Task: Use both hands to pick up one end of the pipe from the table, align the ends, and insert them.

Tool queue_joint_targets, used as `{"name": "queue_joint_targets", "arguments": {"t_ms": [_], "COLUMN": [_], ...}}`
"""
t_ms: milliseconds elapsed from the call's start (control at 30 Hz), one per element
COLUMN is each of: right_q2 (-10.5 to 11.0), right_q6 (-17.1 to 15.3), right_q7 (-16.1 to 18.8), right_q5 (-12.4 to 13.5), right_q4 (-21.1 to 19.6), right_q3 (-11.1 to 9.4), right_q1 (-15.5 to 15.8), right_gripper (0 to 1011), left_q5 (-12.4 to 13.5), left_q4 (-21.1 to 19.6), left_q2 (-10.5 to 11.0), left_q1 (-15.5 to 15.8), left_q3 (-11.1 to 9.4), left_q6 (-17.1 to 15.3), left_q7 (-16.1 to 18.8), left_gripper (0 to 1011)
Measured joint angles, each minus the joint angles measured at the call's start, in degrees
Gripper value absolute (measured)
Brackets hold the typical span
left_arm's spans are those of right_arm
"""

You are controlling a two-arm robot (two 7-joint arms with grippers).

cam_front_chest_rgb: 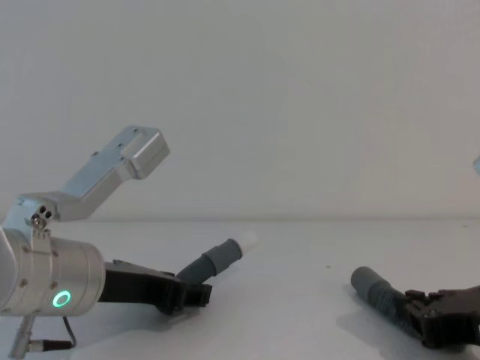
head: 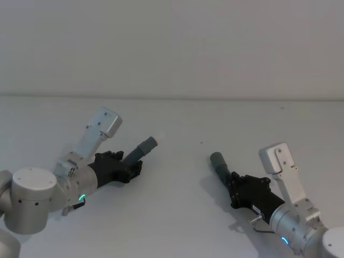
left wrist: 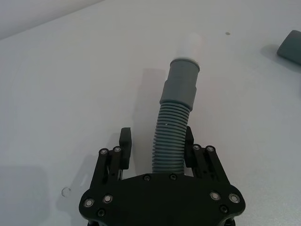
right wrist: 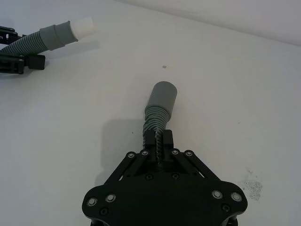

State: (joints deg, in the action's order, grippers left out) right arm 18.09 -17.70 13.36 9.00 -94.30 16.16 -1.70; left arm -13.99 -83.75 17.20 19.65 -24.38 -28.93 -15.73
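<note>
In the lower left of the head view, the left black multi-fingered gripper [head: 129,167] lies low over the plain matte white table [head: 177,220]. Its 2 fingers straddle the dark-grey corrugated hose piece with the white tip [head: 141,150]. In the left wrist view its jaws stand apart: 1 finger [left wrist: 189,141] touches the ribbed hose, and the other finger [left wrist: 125,146] is clear of it with bare table between. The hose runs out from under the palm, curves forward into a smooth grey cuff [left wrist: 181,82] and ends in the narrower white spigot [left wrist: 192,46]. In the chest view that tip slants up toward the centre of the frame.

In the lower right of the head view, the right black gripper [head: 235,181] is clamped on the second dark-grey corrugated hose piece [right wrist: 155,120]. Its fingers [right wrist: 150,140] are pinched together on the ribs just behind the plain grey cuff [right wrist: 162,96]. That cuff points toward the frame's centre.

The 2 cuffs are well apart, with bare table between them.
</note>
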Motion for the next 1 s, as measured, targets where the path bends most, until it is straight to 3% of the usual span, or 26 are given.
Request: {"name": "queue_joint_targets", "arguments": {"t_ms": [1000], "right_q2": [0.0], "right_q6": [0.0], "right_q7": [0.0], "right_q5": [0.0], "right_q4": [0.0], "right_q3": [0.0], "right_q1": [0.0], "right_gripper": [73], "left_q5": [0.0], "left_q4": [0.0], "left_q2": [0.0], "left_q1": [0.0], "left_q3": [0.0], "left_q6": [0.0], "left_q7": [0.0], "left_gripper": [410]}}
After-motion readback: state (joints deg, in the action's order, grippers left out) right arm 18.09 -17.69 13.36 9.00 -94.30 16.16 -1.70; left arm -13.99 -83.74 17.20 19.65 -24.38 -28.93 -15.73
